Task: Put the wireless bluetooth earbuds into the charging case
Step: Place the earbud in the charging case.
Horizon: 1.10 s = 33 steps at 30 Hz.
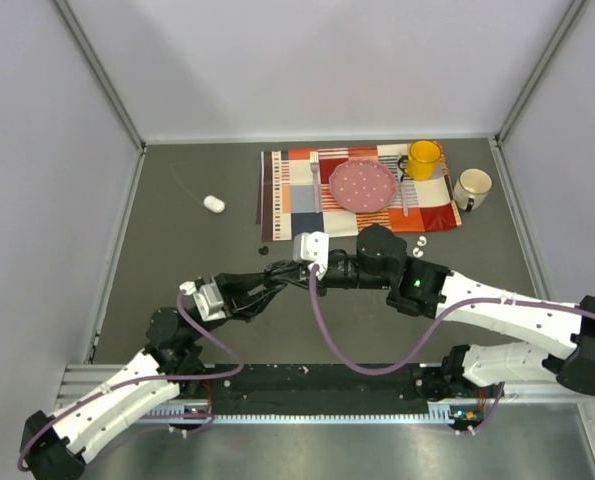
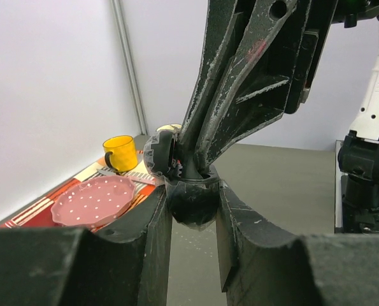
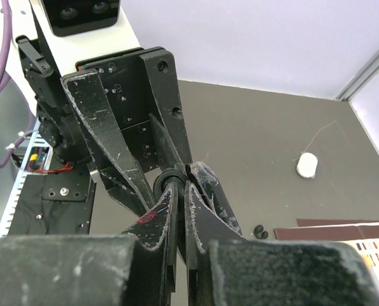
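Black charging case (image 2: 190,197) is pinched in the left claw (image 2: 193,220), lid open. The right claw (image 3: 184,175), pressed together, pokes its tips into it. Best to press straight down, gently, with the case held level. White earbuds (image 1: 418,242) lie on the counter (image 1: 197,270), well behind the right claw.

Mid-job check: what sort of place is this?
Likely a lab robot test cell: plain panel walls, a metal mounting rail, and a staged placemat with plate and yellow mug.
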### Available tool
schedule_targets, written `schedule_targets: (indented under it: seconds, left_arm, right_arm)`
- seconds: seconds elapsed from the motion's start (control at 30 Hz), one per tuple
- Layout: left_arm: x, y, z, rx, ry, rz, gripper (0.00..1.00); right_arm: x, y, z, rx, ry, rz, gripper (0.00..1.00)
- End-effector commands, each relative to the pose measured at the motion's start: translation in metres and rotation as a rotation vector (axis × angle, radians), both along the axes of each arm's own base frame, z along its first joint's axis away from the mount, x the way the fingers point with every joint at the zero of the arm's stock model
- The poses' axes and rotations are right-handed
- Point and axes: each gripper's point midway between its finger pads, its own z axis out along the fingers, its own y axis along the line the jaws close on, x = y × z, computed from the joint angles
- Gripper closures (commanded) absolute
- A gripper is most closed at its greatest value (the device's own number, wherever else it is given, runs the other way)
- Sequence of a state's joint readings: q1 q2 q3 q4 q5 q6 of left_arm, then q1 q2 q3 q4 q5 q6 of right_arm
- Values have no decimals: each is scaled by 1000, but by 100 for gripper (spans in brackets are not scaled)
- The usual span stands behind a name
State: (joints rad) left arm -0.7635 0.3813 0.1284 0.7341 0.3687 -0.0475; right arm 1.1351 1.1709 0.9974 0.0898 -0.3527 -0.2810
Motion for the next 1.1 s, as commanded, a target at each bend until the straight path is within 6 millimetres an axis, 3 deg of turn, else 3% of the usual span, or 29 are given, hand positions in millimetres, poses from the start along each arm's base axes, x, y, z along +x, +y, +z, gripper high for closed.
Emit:
schedule_targets:
  seconds: [0.0, 0.03, 0.07, 0.17, 0.33, 0.53, 0.6, 0.63, 0.7, 0.77, 0.87, 0.9, 1.0, 1.07]
  left_arm:
    - [-3, 15, 36, -116, -86, 42, 100]
    - [-3, 15, 35, -113, -85, 45, 100]
    - [-2, 14, 34, -107, -80, 47, 100]
    - [-1, 14, 33, -99, -78, 50, 100]
    - [3, 12, 29, -69, -66, 63, 100]
    - [8, 13, 23, -51, -46, 88, 100]
    - [12, 14, 22, -36, -49, 114, 100]
    - [14, 15, 21, -33, -47, 121, 100]
    - [19, 17, 17, -23, -31, 150, 100]
    - [21, 18, 14, -12, -28, 166, 100]
    - [24, 24, 15, -17, -30, 198, 100]
    - [25, 25, 15, -19, -26, 209, 100]
    - [22, 31, 19, -30, -33, 224, 100]
    - [21, 37, 23, -45, -43, 239, 100]
  right_arm:
    - [-4, 2, -11, -66, 26, -6, 94]
    - [-3, 2, -7, -58, 29, -16, 88]
    - [-1, 1, -6, -55, 29, -31, 74]
    - [1, -2, 5, -18, 11, -46, 64]
    - [-3, -9, 34, 72, -34, -40, 57]
    - [-12, -21, 50, 136, -52, -18, 56]
    - [-9, -30, 63, 187, -46, -64, 52]
    - [-7, -34, 61, 193, -38, -88, 51]
    - [6, -49, 79, 282, -9, -198, 40]
    - [29, -65, 83, 336, 25, -336, 30]
    - [78, -88, 79, 357, 175, -516, 29]
    - [90, -88, 63, 340, 305, -558, 30]
    - [135, -110, 42, 380, 526, -653, 33]
    - [164, -117, 11, 359, 653, -708, 35]
